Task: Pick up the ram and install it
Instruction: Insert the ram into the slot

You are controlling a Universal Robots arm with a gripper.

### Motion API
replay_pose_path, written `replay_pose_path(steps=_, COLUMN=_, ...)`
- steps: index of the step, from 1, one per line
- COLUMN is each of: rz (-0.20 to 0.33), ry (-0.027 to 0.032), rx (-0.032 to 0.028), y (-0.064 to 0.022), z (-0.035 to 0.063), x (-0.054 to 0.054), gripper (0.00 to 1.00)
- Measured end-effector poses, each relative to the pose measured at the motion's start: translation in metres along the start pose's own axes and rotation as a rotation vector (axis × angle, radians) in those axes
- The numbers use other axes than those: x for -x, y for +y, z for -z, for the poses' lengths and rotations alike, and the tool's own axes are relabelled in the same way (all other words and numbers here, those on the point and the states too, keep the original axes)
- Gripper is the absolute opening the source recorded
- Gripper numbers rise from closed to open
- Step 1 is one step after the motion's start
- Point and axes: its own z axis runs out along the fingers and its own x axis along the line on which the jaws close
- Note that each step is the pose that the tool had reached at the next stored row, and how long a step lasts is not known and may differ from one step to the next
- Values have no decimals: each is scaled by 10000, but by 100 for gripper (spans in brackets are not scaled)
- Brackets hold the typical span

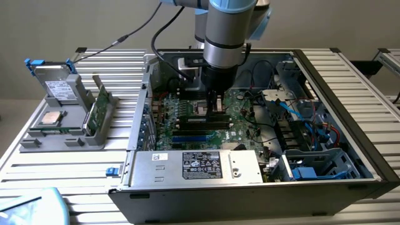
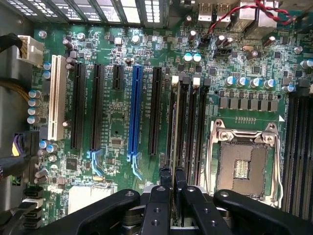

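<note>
My gripper (image 1: pixel 217 99) reaches down into the open computer case (image 1: pixel 350 140), over the motherboard (image 1: pixel 187 126). Its black fingers (image 2: pixel 165 182) are shut on the ram (image 2: pixel 175 129). I see the ram edge-on as a thin pale strip running away from the fingertips. It is lined up with the black memory slots (image 2: pixel 193 127) beside the open CPU socket (image 2: pixel 242 166). In the exterior view the ram (image 1: pixel 218 106) hangs just under the gripper, close to the board. I cannot tell whether its lower edge touches the slot.
A grey holder (image 1: pixel 62 126) left of the case carries a hard drive (image 1: pixel 59 89), a chip and a broader green card (image 1: pixel 97 110). The power supply (image 1: pixel 196 166) lies at the case front. Blue and red cables (image 1: pixel 312 122) fill the case's right side. Expansion slots (image 2: pixel 135 112) flank the memory slots.
</note>
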Motion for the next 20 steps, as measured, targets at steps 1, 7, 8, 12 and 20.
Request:
replay_pose_path(steps=1, rz=-2, ry=22, rx=1, y=-1, z=-15, x=1, gripper=14)
replay_pose_path(steps=7, rz=-3, ry=48, rx=2, y=-2, z=-39, x=4, gripper=14)
replay_pose_path(steps=8, rz=-4, ry=57, rx=2, y=-3, z=-46, x=5, gripper=14)
replay_pose_path(steps=12, rz=-5, ry=81, rx=4, y=-3, z=-48, x=5, gripper=14)
replay_pose_path(steps=20, rz=-18, ry=155, rx=8, y=-5, z=-77, x=22, gripper=14)
